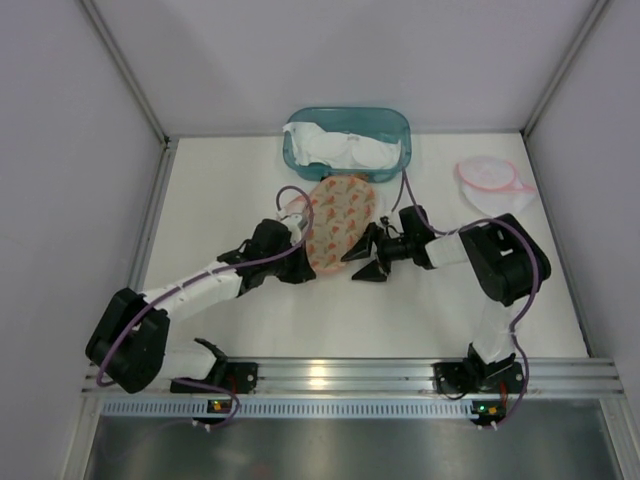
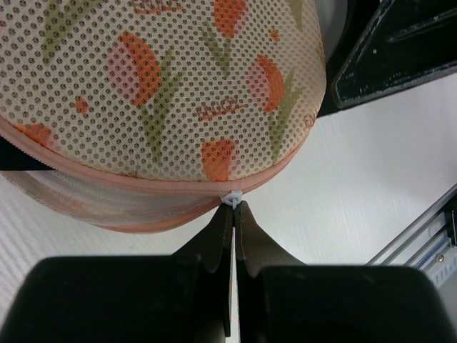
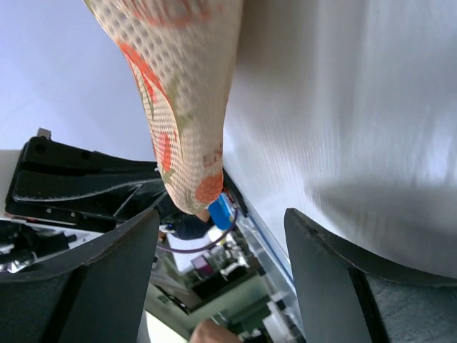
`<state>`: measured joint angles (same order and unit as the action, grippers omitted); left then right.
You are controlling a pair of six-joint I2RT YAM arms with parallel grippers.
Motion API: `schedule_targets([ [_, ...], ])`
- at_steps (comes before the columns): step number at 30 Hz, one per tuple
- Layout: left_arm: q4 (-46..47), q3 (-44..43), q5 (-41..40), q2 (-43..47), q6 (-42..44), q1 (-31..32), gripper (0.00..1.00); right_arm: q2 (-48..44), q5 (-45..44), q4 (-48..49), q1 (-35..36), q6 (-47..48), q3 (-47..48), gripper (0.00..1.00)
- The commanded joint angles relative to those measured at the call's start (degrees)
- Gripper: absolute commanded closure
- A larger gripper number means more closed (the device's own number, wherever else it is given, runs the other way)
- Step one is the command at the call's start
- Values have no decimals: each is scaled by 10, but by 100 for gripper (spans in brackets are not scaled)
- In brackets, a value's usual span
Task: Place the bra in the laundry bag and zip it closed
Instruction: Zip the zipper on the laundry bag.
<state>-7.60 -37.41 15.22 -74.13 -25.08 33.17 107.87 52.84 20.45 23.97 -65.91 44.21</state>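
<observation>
Zipper pull pinched in left fingers; right fingers apart.

The right claw gapes open — the floral mesh laundry bag shows between its fingers.

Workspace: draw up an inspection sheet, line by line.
Surface: white table, no spills seen.
Job's things: floral mesh laundry bag at centre, contents not visible.
Clutter: teal basket of white garments at back; pink-rimmed pouch back right.
Pincers: left pincer shut on the zipper pull; right pincer open at the bag's right side.
Cables: purple cables looped along both arms.
Surroundings: plain walls; metal rail at near edge.
</observation>
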Motion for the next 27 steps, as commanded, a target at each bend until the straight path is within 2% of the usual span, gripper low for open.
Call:
schedule_targets([
  [1, 71, -25, -24, -15, -51, 24, 100, -45, -12, 20, 13, -59, -28, 28],
  [3, 71, -32, -27, -25, -65, 45, 100, -47, -18, 67, 27, -103, -33, 28],
  [6, 87, -49, -23, -39, -66, 68, 100, -41, -34, 63, 51, -107, -21, 29],
  [9, 84, -64, -15, -44, -58, 84, 100, -32, -41, 54, 51, -104, -18, 40],
  [10, 80, -67, -14, -44, -55, 87, 100, -32, -45, 45, 50, -95, -21, 52],
  [11, 79, -75, -13, -43, -52, 92, 100, -36, -48, 33, 48, -89, -23, 59],
  [15, 31, -72, -10, -30, -31, 98, 100, -43, -59, 6, 23, -55, -35, 75],
  [19, 12, -62, -14, -21, -23, 100, 100, -42, -60, -22, 11, -30, -23, 100],
  [27, -58, -58, -41, -3, 8, 82, 100, -44, -46, -110, -35, 53, -20, 100],
])
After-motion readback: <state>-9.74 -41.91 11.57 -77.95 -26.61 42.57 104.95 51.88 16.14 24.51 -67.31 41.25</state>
